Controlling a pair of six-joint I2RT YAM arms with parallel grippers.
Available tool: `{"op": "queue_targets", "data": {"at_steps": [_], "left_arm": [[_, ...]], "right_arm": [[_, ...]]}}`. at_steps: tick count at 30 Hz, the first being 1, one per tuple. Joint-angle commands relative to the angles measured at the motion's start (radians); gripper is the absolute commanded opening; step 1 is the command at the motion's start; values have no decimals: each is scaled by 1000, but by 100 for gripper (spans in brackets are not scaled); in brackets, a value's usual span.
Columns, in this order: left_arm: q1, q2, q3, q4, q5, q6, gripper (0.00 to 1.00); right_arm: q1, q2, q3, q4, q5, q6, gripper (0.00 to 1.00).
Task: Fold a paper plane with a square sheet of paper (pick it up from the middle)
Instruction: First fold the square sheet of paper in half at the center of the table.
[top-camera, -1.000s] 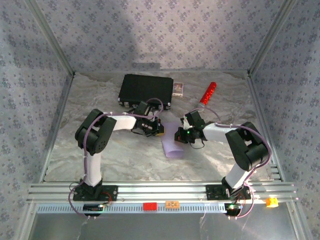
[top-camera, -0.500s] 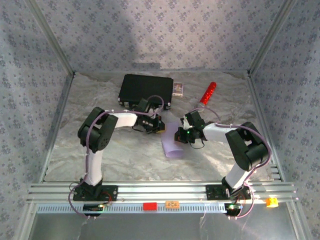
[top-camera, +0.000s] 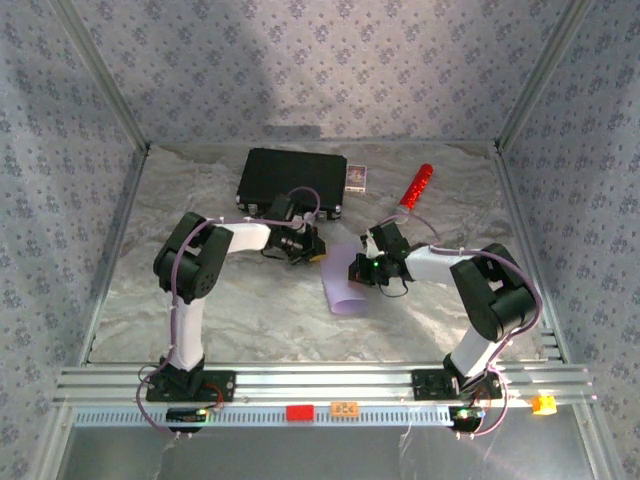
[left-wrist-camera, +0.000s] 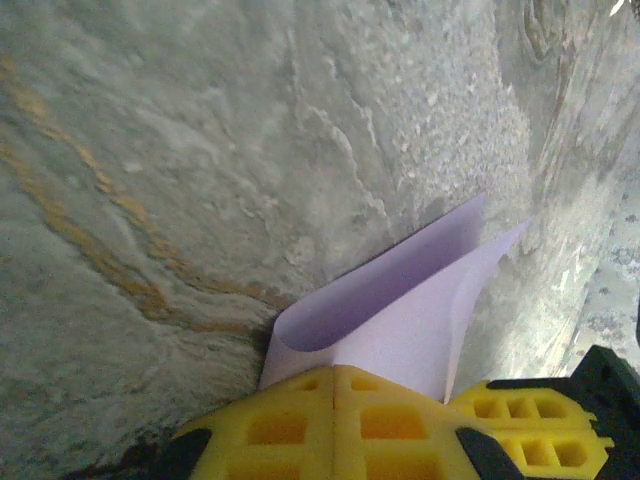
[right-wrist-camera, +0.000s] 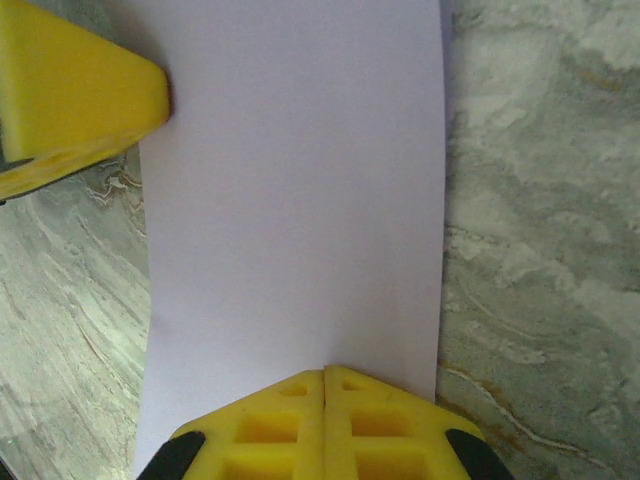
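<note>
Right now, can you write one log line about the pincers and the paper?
left pincer: shut on paper | right pincer: shut on paper | paper: curled over, not creased flat

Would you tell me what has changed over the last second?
The left gripper eased slightly back toward the black case, its elbow shifting. It and the right gripper stay shut on the square sheet of paper, which barely moved.

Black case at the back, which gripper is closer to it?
Left. The left gripper sits just in front of the black case; the right gripper lies farther off, toward the near right.
</note>
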Motion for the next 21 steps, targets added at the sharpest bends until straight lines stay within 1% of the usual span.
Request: {"op": "queue_targets", "data": {"at_steps": [1, 6, 15, 21], "left_arm": [[29, 16, 19, 9, -138, -29, 0], [31, -2, 8, 24, -195, -72, 0], [33, 0, 14, 59, -216, -140, 0], [32, -15, 15, 75, -240, -157, 0]], "right_arm": [[0, 59, -45, -145, 130, -13, 0], [0, 53, -50, -146, 125, -18, 0], [0, 48, -56, -144, 118, -24, 0], [-2, 45, -64, -138, 113, -28, 0]]}}
